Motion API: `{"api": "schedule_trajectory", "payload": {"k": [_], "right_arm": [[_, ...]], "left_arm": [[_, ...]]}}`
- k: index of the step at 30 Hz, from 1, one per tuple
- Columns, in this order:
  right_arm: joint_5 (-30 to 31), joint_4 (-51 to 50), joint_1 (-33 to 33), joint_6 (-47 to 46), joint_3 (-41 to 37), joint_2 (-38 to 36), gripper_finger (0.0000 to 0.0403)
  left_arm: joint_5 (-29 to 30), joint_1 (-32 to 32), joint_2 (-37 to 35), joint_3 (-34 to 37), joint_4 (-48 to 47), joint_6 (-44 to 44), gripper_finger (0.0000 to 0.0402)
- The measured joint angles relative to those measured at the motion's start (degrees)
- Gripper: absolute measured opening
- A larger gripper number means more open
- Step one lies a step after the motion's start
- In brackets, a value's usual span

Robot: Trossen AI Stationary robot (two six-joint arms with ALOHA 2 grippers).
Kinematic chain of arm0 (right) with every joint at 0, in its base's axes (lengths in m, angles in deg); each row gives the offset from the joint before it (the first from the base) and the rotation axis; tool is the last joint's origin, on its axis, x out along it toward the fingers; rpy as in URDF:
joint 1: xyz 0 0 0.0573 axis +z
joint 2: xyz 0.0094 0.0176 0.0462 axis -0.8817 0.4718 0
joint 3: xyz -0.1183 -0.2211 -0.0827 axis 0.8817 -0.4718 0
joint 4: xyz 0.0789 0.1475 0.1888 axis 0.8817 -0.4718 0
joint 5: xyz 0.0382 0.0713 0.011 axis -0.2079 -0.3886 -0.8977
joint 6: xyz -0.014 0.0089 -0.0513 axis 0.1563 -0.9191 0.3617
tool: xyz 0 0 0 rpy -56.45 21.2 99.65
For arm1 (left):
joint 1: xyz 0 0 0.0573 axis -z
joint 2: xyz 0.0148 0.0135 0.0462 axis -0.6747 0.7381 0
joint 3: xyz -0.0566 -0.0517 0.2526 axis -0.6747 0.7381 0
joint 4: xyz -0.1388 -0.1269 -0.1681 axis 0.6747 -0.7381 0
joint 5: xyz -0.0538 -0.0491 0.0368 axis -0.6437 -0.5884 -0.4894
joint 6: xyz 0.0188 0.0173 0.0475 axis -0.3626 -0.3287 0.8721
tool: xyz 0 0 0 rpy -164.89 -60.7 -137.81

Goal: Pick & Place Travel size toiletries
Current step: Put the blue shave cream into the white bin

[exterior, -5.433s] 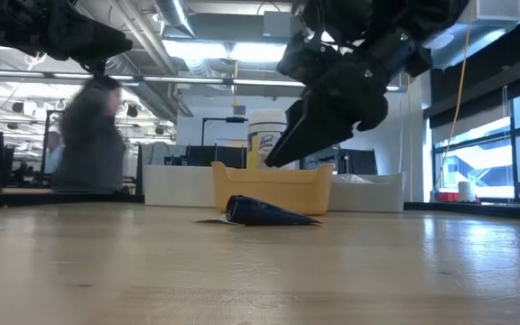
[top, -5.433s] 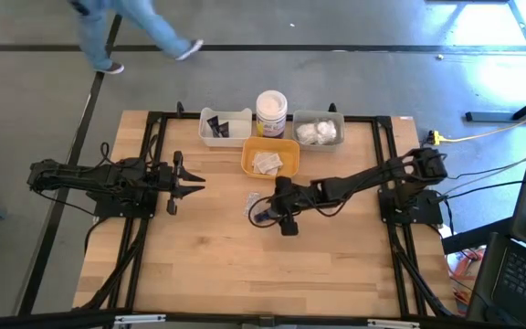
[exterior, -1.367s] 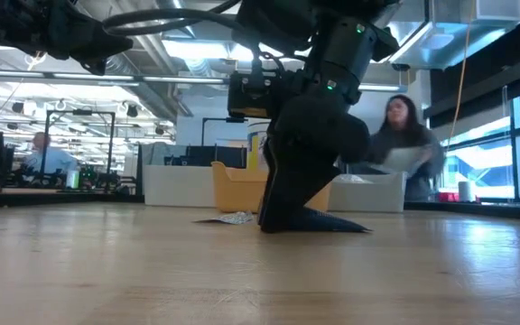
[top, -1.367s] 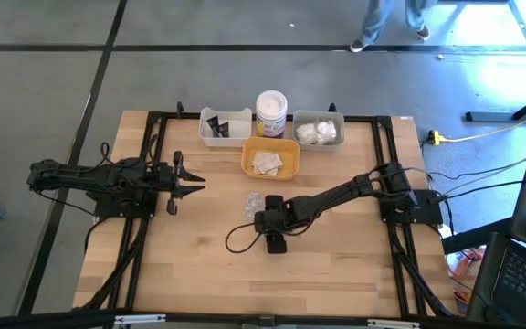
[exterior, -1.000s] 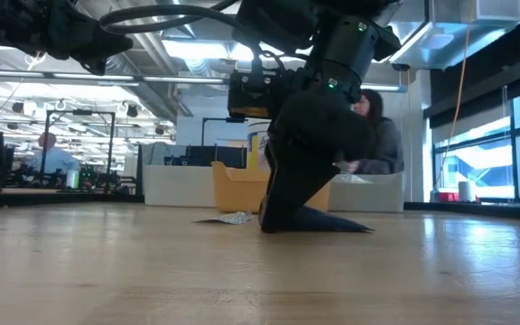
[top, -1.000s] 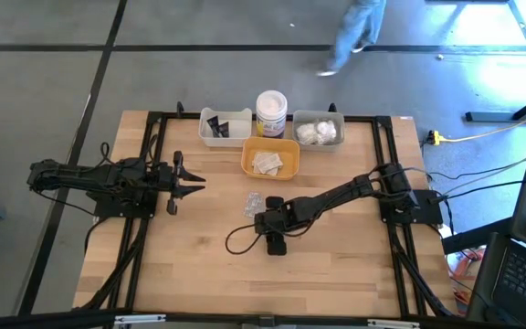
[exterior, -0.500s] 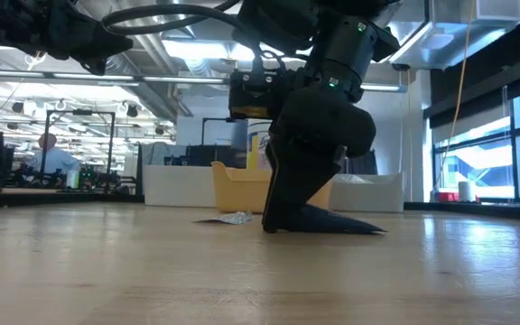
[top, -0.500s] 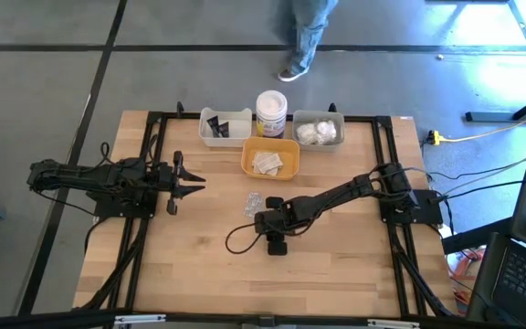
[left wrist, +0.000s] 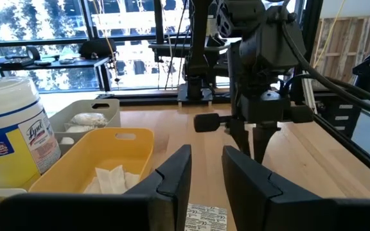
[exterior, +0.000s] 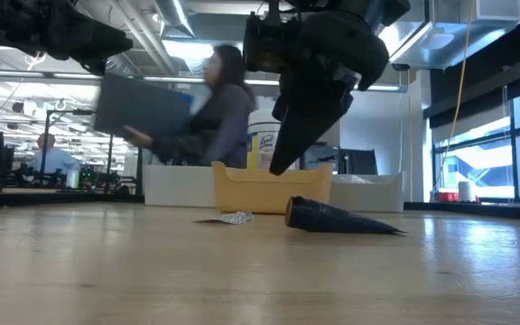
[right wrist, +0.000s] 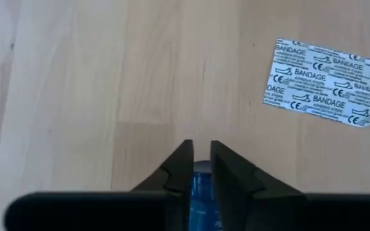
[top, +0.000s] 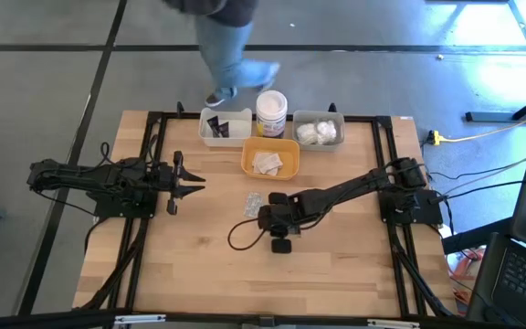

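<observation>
Two dark, jointed arms, matte black throughout. Looped black cable (top: 237,239) beside the right gripper (top: 265,217); tapered black fingers (right wrist: 180,168).
</observation>
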Motion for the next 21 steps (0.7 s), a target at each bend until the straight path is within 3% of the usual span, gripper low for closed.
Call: {"api": "schedule_trajectory", "payload": {"k": [6,13,21], "right_arm": [[-0.31,-0.29,0.71,1.95,0.0,-0.14,0.0053],[4.63,-1.3,0.61,1.43,0.02,-0.14,0.013],[3.56,-3.23,-0.1,-1.72,0.12,1.59,0.0211]], "left_arm": [[0.01,0.0,-0.02,0.0,0.0,0.0,0.0086],[0.01,-0.01,-0.02,0.0,-0.01,0.0,0.0086],[0.02,-0.02,0.0,0.0,0.21,0.0,0.0086]]}}
